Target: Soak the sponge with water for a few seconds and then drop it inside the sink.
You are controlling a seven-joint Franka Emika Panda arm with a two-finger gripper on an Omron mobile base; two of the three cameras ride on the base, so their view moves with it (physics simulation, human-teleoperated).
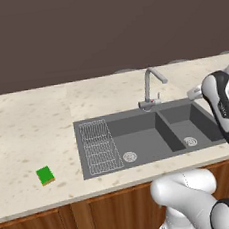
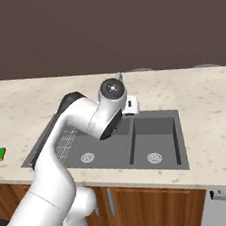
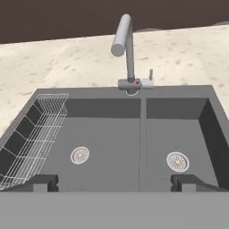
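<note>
The sponge (image 1: 45, 175) lies at the sink's (image 1: 136, 115) nine o'clock; probably light, squashy, best pinched across its sides. Gripper (image 3: 114, 182) fingers apart, empty.

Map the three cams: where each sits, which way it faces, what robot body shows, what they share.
Left base view: behind the arm to its left, facing forward and down at the dark grey recessed sink and small green sponge on the speckled beige counter; white arm at lower right.
Right base view: behind, right side; same sink; arm from lower left.
Hand view: over the sink, facing the curved grey faucet; jaws open, dark fingertips at bottom.
Shared: sink, faucet, counter.
</note>
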